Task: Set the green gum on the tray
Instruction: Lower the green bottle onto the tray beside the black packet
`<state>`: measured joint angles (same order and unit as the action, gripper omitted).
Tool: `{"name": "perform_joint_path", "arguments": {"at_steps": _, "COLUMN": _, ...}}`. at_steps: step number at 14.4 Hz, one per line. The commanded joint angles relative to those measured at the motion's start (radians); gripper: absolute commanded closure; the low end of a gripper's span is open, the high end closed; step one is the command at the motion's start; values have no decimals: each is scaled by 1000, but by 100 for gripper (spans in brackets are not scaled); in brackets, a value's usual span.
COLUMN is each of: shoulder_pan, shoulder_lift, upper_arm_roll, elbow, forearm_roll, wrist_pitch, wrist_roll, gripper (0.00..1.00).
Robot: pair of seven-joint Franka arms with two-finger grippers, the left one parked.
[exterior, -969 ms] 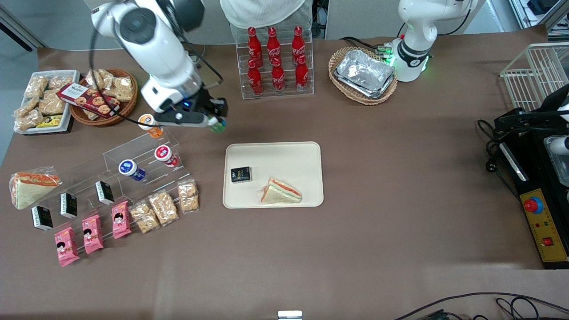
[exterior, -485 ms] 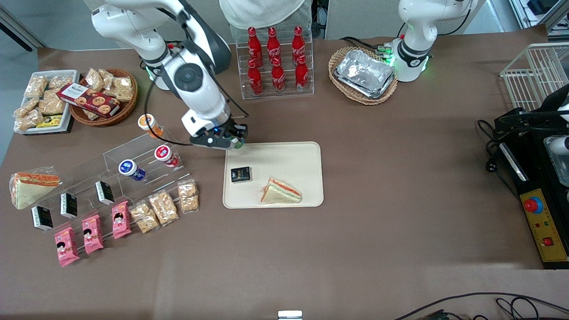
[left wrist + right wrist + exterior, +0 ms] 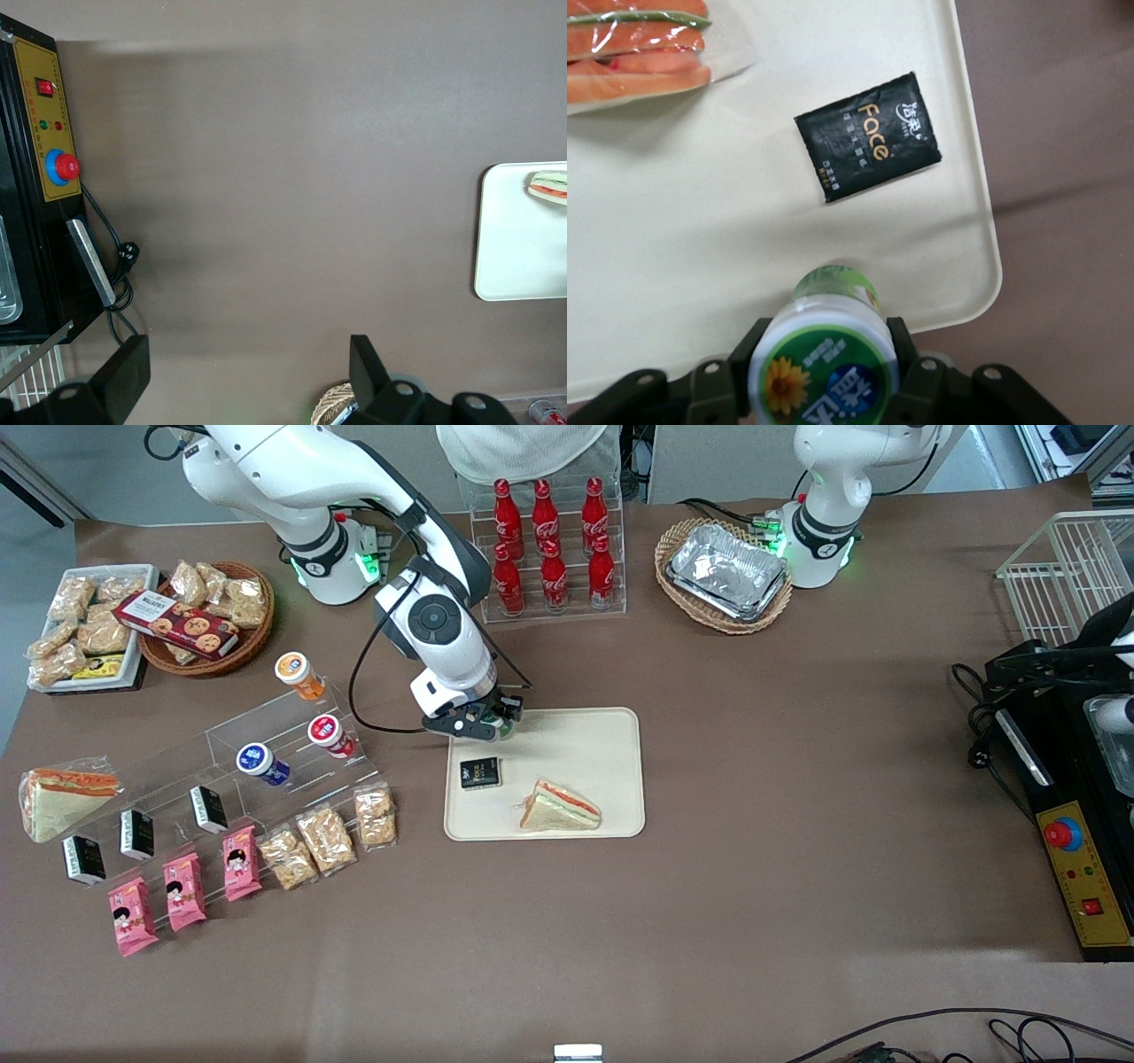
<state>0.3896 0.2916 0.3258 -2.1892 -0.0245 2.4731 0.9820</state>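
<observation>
Gripper [image 3: 493,728] clamping one green gum [image 3: 830,345] over tray [image 3: 602,731]; tray carrying one sandwich [image 3: 560,807], one black packet [image 3: 479,772].

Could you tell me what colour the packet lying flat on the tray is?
Black packet with gold lettering, clearest in the right wrist view.

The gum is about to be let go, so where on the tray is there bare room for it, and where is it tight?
The tool holds the green gum over the tray near its corner. Bare: the strip along the rim toward the cola rack, and the side toward the parked arm. Crowded: the black packet and the sandwich nearer the front camera.
</observation>
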Motion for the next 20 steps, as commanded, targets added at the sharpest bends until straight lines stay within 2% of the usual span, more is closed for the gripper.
{"name": "perform_joint_path", "arguments": {"at_steps": 1, "shoulder_pan": 8, "shoulder_lift": 38, "upper_arm_roll": -5, "elbow": 16, "forearm_roll": -40, "wrist_pitch": 49, "wrist_roll": 35, "gripper": 70}}
{"name": "perform_joint_path", "arguments": {"at_steps": 7, "shoulder_pan": 6, "shoulder_lift": 86, "upper_arm_roll": -13, "elbow": 14, "forearm_roll": -129, "wrist_pitch": 96, "wrist_roll": 78, "gripper": 69}}
{"name": "perform_joint_path", "arguments": {"at_steps": 8, "shoulder_pan": 6, "shoulder_lift": 89, "upper_arm_roll": -13, "elbow": 14, "forearm_roll": -132, "wrist_pitch": 101, "wrist_roll": 80, "gripper": 64}}
{"name": "perform_joint_path", "arguments": {"at_steps": 9, "shoulder_pan": 6, "shoulder_lift": 92, "upper_arm_roll": -13, "elbow": 14, "forearm_roll": -132, "wrist_pitch": 101, "wrist_roll": 80, "gripper": 35}}
{"name": "perform_joint_path", "arguments": {"at_steps": 10, "shoulder_pan": 5, "shoulder_lift": 93, "upper_arm_roll": -13, "elbow": 14, "forearm_roll": -132, "wrist_pitch": 101, "wrist_roll": 80, "gripper": 0}}
{"name": "perform_joint_path", "arguments": {"at_steps": 18, "shoulder_pan": -9, "shoulder_lift": 78, "upper_arm_roll": -13, "elbow": 20, "forearm_roll": -130, "wrist_pitch": 87, "wrist_roll": 75, "gripper": 0}}
{"name": "perform_joint_path", "arguments": {"at_steps": 20, "shoulder_pan": -9, "shoulder_lift": 28, "upper_arm_roll": -11, "elbow": 38, "forearm_roll": -130, "wrist_pitch": 2, "wrist_roll": 63, "gripper": 0}}
